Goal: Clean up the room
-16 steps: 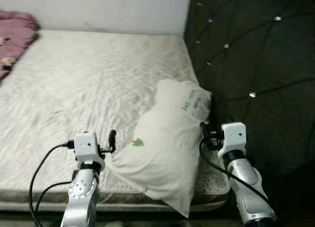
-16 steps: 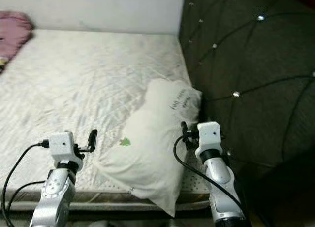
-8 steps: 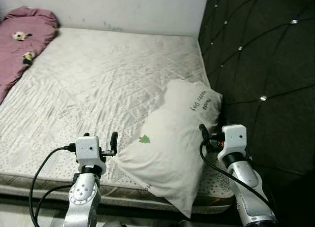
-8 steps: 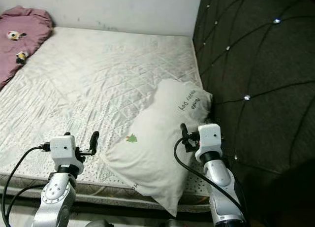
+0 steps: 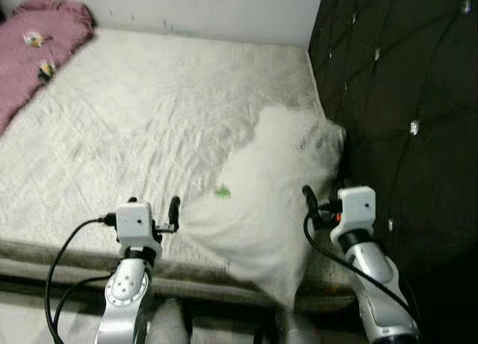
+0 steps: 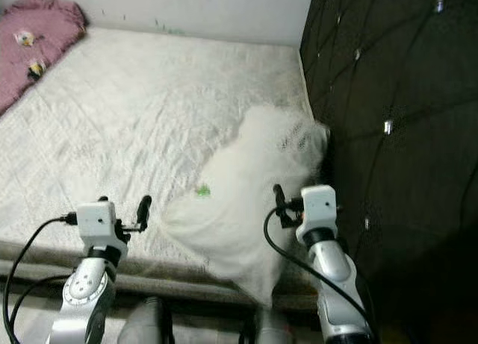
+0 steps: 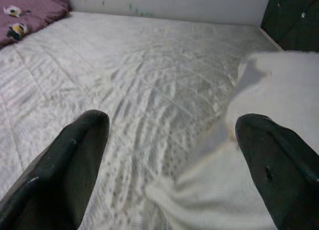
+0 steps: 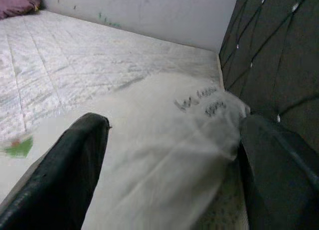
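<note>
The head views are blurring, so the dark lettering near the top of the pillow [image 5: 272, 202] is smearing into marks that cannot be read; in the right wrist view it is showing as two short lines of script, still illegible. A small green mark [image 5: 222, 192] is sitting on the pillow's left side, too soft to identify. The pink blanket [image 5: 41, 49] is being cut off at the far left corner of the mattress [image 5: 134, 127], and the small light patches on it are too tiny to name.

The pillow is lying on the mattress's near right corner, its top end pressing against the dark tufted headboard [image 5: 403, 98] and its bottom corner hanging over the near edge. The left gripper [image 7: 172, 155] is hovering with fingers spread wide just beside the pillow's left edge, above the mattress. The right gripper [image 8: 174, 155] is also spread wide, pointing along the pillow at its right side, next to the headboard, holding nothing.
</note>
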Available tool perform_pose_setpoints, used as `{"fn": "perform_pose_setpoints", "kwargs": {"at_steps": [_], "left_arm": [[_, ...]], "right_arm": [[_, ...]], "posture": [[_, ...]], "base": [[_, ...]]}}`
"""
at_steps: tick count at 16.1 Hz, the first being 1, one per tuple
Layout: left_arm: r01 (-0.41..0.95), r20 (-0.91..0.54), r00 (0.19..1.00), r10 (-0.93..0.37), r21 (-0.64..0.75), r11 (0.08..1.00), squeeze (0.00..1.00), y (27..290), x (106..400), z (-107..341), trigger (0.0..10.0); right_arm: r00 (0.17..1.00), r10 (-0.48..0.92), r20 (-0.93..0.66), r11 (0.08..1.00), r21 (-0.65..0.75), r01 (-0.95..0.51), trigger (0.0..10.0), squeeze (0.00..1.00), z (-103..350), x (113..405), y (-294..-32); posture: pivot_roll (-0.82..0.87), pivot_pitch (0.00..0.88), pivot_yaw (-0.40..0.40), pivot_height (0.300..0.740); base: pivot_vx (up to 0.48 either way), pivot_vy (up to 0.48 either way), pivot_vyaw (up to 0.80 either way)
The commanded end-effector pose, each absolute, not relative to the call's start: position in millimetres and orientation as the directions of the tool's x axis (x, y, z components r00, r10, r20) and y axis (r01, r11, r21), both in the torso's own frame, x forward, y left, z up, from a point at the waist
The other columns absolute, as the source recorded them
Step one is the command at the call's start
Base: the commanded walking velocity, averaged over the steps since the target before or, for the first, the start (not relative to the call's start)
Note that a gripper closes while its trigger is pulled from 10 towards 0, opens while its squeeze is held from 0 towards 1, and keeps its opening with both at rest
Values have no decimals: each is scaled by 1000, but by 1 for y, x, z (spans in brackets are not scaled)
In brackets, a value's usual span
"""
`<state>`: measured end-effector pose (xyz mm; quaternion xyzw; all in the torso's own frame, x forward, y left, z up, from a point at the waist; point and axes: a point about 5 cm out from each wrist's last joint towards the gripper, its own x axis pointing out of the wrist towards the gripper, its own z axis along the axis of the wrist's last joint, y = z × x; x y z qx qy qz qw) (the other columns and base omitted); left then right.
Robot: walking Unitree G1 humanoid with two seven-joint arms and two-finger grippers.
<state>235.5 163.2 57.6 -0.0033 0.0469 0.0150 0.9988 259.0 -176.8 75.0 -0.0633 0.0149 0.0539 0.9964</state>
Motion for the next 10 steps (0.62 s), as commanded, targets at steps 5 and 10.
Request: {"fn": "perform_pose_setpoints", "kwargs": {"at_steps": [5, 10], "left_arm": [[-20, -92, 996, 19, -14, 1000, 0, 162, 238, 59, 10000], [1, -89, 996, -3, -28, 1000, 0, 158, 238, 59, 10000]], "right_arm": [[995, 93, -38, 988, -123, -97, 10000, 0, 76, 259, -179], [995, 89, -40, 988, -126, -93, 10000, 0, 76, 259, -181]], "posture": [[-19, 26, -35, 636], [-25, 26, -38, 636]], "base": [[0, 0, 0], [0, 0, 0]]}}
